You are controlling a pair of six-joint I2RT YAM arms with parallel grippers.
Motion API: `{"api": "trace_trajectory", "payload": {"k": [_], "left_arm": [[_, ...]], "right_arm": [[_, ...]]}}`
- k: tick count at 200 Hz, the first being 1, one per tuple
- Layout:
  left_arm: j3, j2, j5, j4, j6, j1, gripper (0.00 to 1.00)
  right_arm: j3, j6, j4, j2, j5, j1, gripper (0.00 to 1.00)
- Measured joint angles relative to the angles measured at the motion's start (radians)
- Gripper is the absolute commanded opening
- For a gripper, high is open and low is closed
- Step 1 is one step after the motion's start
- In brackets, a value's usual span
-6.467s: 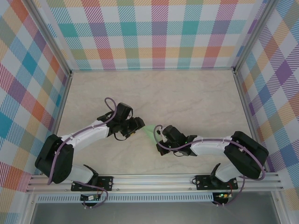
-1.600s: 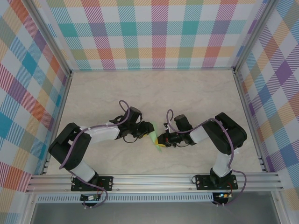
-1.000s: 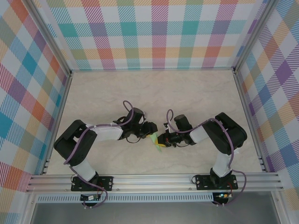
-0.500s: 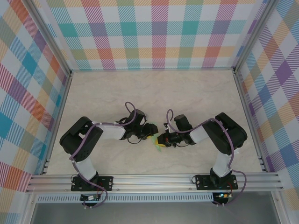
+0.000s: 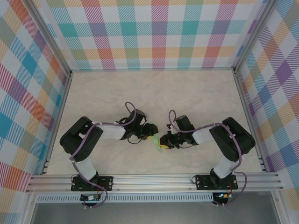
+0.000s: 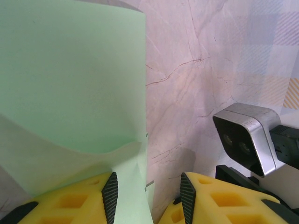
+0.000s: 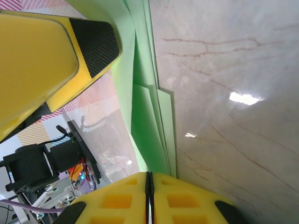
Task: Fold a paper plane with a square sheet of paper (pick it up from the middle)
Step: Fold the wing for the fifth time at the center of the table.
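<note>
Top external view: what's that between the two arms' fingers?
The folded pale-green paper fills the short stretch from the left fingers to the right fingers, as the top view shows.

We read no text, label, brand, number or sign in any view. The square sheet of paper and the silver camera housing carry no legible marking.

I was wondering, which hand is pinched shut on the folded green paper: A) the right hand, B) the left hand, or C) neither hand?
A: the right hand has its jaws closed on the folded green paper, while the left hand has its jaws standing apart.
</note>
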Motion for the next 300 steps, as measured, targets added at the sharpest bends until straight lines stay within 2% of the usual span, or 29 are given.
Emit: {"api": "trace_trajectory", "payload": {"k": [86, 197, 262, 300], "left_arm": [[0.000, 0.000, 0.001, 0.000, 0.000, 0.000, 0.42], [0.000, 0.000, 0.001, 0.000, 0.000, 0.000, 0.42], [0.000, 0.000, 0.001, -0.001, 0.000, 0.000, 0.42], [0.006, 0.001, 0.001, -0.010, 0.000, 0.000, 0.42]], "right_arm": [[0.033, -0.058, -0.079, 0.000, 0.004, 0.010, 0.13], [0.131, -0.115, -0.306, -0.006, 0.124, 0.076, 0.08], [0.120, -0.113, -0.362, -0.062, 0.166, 0.098, 0.20], [0.112, -0.113, -0.405, -0.089, 0.169, 0.107, 0.21]]}}
